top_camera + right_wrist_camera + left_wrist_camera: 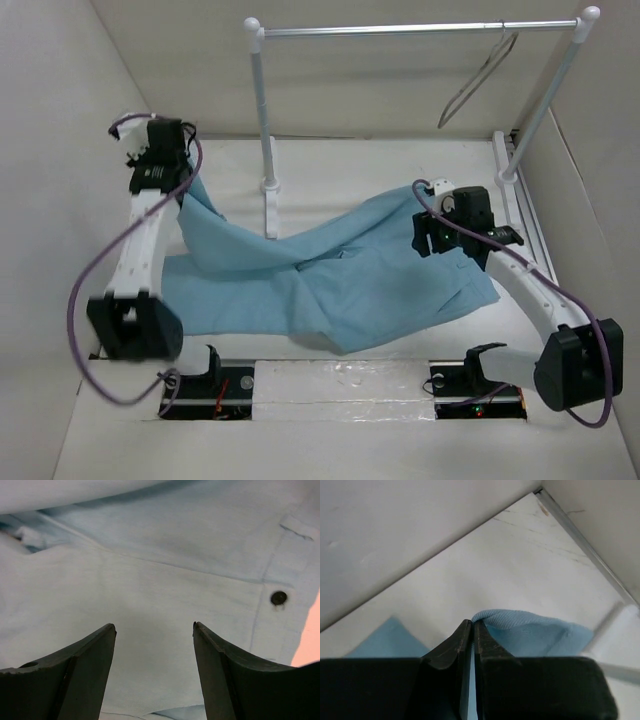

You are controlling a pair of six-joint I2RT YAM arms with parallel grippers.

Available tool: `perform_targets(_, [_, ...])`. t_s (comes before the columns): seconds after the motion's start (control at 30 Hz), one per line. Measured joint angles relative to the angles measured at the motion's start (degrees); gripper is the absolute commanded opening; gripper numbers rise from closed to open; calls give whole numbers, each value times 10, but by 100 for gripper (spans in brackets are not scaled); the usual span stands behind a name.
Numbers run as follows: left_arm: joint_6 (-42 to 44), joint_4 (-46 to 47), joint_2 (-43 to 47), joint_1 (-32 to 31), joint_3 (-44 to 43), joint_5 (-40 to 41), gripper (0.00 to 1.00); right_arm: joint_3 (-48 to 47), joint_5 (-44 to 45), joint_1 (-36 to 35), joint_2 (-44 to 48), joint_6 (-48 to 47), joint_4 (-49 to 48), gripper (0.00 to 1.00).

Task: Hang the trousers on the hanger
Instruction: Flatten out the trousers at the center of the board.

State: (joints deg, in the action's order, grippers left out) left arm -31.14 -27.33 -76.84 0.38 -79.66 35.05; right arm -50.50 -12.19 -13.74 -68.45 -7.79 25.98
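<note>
- Top view: the trousers (340,280), soft light sky-blue cloth, lie creased across the middle of the white counter (380,170). One leg end is raised at the far left, pinched in the left claw (185,188).
- Top view: the hanger (478,85), a thin grey wire triangle with a small hook, hangs tilted from the silver bar of the white-posted rack (265,130) at far right, well apart from the trousers.
- Top view: the right claw (432,240) sits over the right-hand end of the trousers.
- Left wrist view: the left claw (472,630) has its black jaws closed tight on a rounded fold of finely woven trousers (530,635). Matte white counter (495,570) lies beyond.
- Right wrist view: the right claw (154,627) has two black tapered fingers (85,665) standing well apart over smooth trousers (175,555), gripping nothing. Whether the tips touch the cloth cannot be told.
- Right wrist view: a small dark round button (278,598) sits beside a stitched seam at right.
</note>
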Motion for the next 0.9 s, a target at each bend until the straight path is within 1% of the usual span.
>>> perform_targets(0.13, [16, -17, -246, 30, -181, 6, 0, 1, 0, 56, -11, 16, -8, 66])
perform_targets(0.17, [18, -30, -302, 39, -234, 6, 0, 2, 3, 69, -10, 21, -12, 62])
perform_targets(0.2, [18, -27, -348, 48, -270, 2, 2, 5, 4, 81, -7, 27, -17, 55])
perform_targets(0.23, [18, -22, -379, 57, -282, -5, 7, 10, 5, 95, -5, 32, -25, 52])
perform_targets(0.27, [17, -24, -398, 66, -280, -13, 24, 15, 5, 108, -4, 37, -35, 43])
perform_targets(0.3, [15, -36, -409, 75, -276, -21, 32, 20, 6, 120, -5, 41, -45, 22])
perform_targets(0.33, [13, -43, -417, 82, -271, -27, 42, 24, 5, 135, -10, 46, -56, 21])
perform_targets(0.37, [11, -49, -421, 88, -267, -33, 63, 26, 2, 150, -19, 52, -68, 24])
perform_targets(0.4, [12, -54, -423, 93, -267, -35, 70, 26, 2, 165, -33, 56, -82, 39])
perform_targets(0.47, [5, -52, -422, 100, -267, -41, 76, 26, -3, 194, -69, 60, -115, 56])
perform_targets(0.5, [3, -50, -418, 101, -268, -47, 76, 21, -8, 209, -93, 61, -129, 67])
perform_targets(0.53, [3, -48, -417, 101, -268, -49, 76, 14, -14, 223, -121, 61, -139, 71])
perform_targets(0.6, [3, -26, -397, 93, -254, -67, 75, -4, -28, 246, -174, 61, -150, 72])
perform_targets(0.7, [7, 27, -314, 53, -159, -87, 73, -55, -50, 270, -261, 63, -159, 73])
perform_targets(0.8, [9, 87, -203, -34, -38, -109, 70, -82, -63, 277, -309, 68, -166, 72])
perform_targets(0.9, [9, 130, -114, -143, 63, -131, 69, -84, -89, 277, -332, 76, -170, 66])
